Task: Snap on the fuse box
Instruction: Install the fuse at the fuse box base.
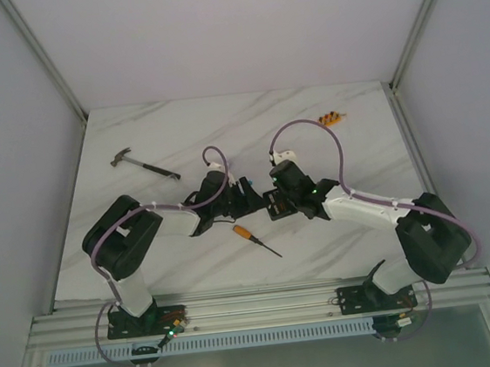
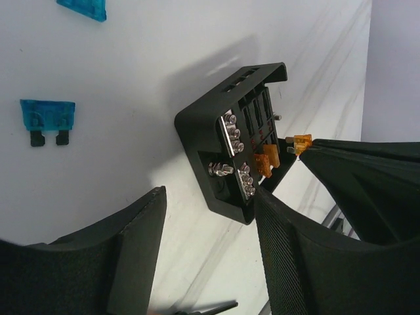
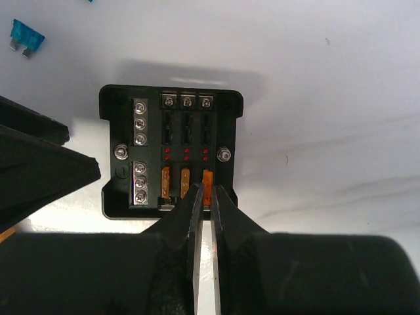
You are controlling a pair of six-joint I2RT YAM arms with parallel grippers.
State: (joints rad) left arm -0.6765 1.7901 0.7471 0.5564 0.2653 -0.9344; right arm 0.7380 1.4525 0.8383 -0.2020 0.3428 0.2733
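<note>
Right pincer (image 3: 205, 191) nips an orange fuse (image 2: 302, 140); left pincer (image 2: 210, 220) gapes empty (fuse box (image 3: 113, 105) seems light, rigid, slippery); grip its side walls.

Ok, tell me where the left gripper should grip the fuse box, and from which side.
I'd clamp the fuse box across its outer side walls, left gripper coming from the box's left. Those walls are flat and parallel; the top is screws and fuses, and the right gripper pinches an orange fuse over the opposite edge.

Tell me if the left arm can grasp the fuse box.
Probably yes: its jaws stand open, the fuse box just ahead between them; the right jaws, pinching an orange fuse, crowd only one edge.
</note>
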